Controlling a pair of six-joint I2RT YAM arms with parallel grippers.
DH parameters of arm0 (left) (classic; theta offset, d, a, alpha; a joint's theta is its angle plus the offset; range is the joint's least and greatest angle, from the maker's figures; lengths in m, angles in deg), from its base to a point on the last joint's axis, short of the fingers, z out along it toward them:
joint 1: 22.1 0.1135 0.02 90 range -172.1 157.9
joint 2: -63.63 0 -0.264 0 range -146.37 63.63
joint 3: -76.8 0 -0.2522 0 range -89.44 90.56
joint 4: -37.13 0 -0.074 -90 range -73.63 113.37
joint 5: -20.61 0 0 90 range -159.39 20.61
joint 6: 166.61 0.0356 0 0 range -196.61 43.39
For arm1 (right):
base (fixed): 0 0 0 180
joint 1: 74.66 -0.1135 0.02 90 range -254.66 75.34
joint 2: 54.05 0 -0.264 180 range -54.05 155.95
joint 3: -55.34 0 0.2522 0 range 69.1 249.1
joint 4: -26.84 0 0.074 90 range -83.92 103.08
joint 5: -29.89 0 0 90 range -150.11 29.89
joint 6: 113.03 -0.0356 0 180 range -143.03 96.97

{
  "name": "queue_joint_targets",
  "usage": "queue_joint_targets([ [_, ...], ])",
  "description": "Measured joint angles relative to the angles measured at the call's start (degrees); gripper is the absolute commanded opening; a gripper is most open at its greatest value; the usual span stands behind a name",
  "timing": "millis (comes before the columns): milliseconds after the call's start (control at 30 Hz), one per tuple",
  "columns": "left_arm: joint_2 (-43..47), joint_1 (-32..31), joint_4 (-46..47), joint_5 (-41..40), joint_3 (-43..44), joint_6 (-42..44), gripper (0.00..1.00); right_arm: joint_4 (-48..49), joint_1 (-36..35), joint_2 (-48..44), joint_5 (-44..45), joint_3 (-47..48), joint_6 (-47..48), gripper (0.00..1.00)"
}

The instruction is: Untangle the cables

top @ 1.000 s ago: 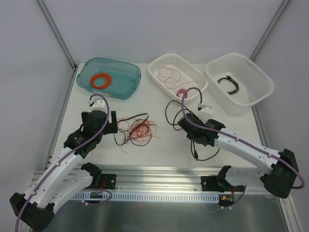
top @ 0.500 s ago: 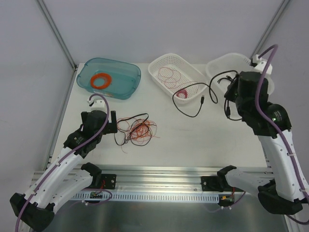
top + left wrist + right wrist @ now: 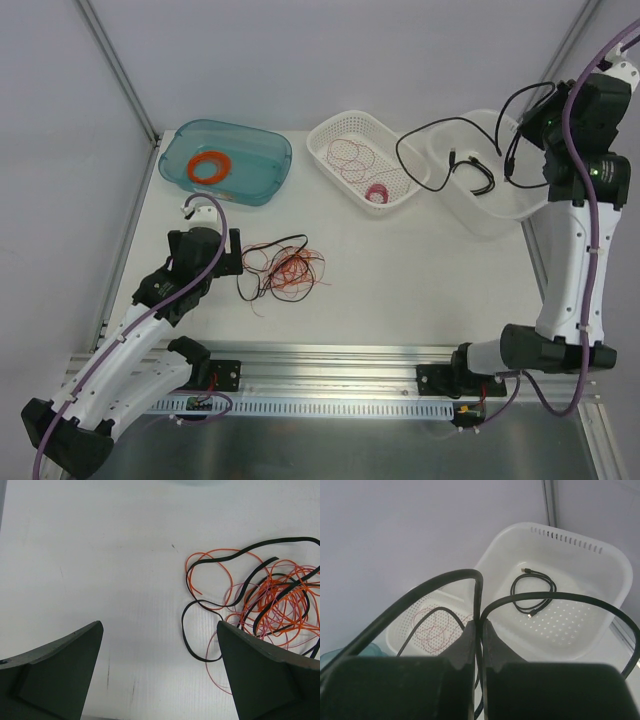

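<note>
Right arm [image 3: 590, 110], swung from mid-right to upper right since the earlier frame, is dangling one freed black cable [image 3: 440, 580], pinched in its closed jaws, over the white bin [image 3: 570, 536], while the remaining tangle [image 3: 290, 268] is lying centre-left on the tabletop [image 3: 420, 280] beside wide, empty left jaws.

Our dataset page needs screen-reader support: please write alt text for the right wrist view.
The right gripper is shut on a black cable whose loops arch out to both sides. Beyond it, a white bin holds a coiled black cable, beside a white basket holding thin red wires.
</note>
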Motion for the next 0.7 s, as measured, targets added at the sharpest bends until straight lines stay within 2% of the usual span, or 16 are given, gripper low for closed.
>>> queue_joint_targets([
  [167,-0.2,0.0,0.04,0.02,0.0,0.0,0.99,2.69,6.4,6.86,-2.21,0.68,-2.58,0.01],
  [367,-1.55,0.02,0.55,0.07,0.0,0.04,0.99,6.36,11.67,10.97,-2.03,0.68,-4.74,0.01],
  [567,-2.71,0.39,1.09,0.35,0.0,0.44,0.99,10.97,13.29,15.37,-1.42,-0.02,-4.83,0.01],
  [700,-3.06,0.39,1.38,0.7,0.0,0.61,0.99,15.08,13.29,18.29,-1.33,-4.5,-4.55,0.01],
])
